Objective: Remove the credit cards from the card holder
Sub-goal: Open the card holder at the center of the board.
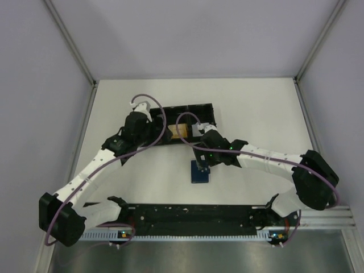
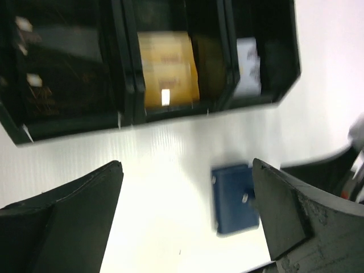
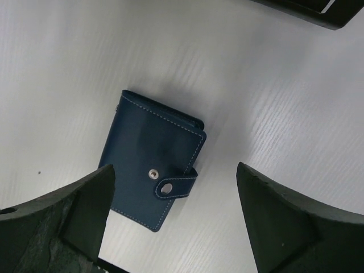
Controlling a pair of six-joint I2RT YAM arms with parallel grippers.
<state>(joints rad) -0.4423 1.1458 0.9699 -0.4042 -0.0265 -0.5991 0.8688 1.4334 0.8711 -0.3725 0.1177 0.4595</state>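
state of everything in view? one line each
card holder: folded shut, flat on table.
orange-tan cards: out of holder, lying in middle compartment of tray.
left claw: open, empty.
right claw: open, empty, above the card holder.

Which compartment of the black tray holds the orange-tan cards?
The middle compartment of the tray: the orange-tan cards lie in it. One end compartment shows something white; the other shows only dark, unclear contents.

High view from behind, close wrist views sharing card holder
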